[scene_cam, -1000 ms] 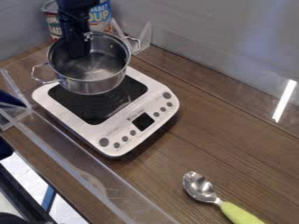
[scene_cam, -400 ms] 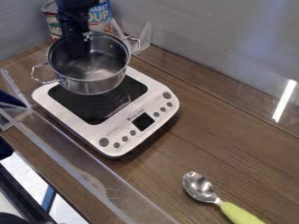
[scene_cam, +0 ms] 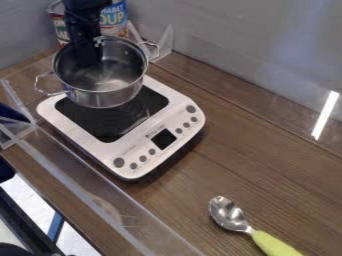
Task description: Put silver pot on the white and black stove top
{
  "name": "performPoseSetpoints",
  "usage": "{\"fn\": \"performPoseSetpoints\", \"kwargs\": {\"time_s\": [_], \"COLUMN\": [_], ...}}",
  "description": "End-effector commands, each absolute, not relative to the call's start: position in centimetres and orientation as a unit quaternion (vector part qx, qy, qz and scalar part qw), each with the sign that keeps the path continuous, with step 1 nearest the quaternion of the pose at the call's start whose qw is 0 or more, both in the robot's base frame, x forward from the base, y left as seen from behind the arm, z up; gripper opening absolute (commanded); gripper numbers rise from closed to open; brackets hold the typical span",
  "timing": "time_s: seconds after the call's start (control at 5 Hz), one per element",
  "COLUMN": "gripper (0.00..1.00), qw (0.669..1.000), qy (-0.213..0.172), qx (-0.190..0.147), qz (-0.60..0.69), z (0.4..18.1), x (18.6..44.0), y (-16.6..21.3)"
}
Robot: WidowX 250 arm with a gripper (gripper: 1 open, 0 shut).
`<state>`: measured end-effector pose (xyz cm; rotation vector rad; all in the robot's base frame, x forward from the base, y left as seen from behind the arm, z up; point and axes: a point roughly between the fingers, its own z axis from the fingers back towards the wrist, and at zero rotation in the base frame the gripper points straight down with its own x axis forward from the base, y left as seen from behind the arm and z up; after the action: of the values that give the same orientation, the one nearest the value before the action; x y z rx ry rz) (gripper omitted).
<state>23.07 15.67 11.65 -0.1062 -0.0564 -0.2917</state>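
Observation:
The silver pot (scene_cam: 110, 90) is shiny and lidless, with small side handles, and sits over the back-left part of the stove top (scene_cam: 171, 112). That stove top is white with a black heating square and a button panel at its front. My black gripper (scene_cam: 84, 48) comes straight down at the pot's far-left rim, with its fingers shut on the thin rim and one reaching inside. I cannot tell whether the pot's base rests on the black surface or hangs just above it.
A metal spoon with a yellow-green handle (scene_cam: 246, 226) lies on the wooden table at the front right. A labelled can (scene_cam: 115, 12) stands behind the pot by the wall. A clear plastic barrier (scene_cam: 80, 190) runs along the front left.

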Motion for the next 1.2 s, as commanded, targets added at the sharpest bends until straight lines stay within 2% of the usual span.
{"fn": "performPoseSetpoints", "kwargs": {"time_s": [0.0,0.4,0.6,0.8,1.0], "gripper": [0.00,0.00,1.00,0.00,1.00], "qw": [0.988,0.988,0.988,0.988,0.988], "qy": [-0.056,-0.056,-0.057,-0.055,-0.049], "qx": [-0.032,-0.035,-0.039,-0.042,-0.046], "qz": [-0.137,-0.137,-0.139,-0.136,-0.138], "z": [13.50,13.37,13.55,13.45,12.56], "x": [23.35,23.33,23.43,23.90,23.80], "y": [16.41,16.38,16.34,16.92,16.69]}}
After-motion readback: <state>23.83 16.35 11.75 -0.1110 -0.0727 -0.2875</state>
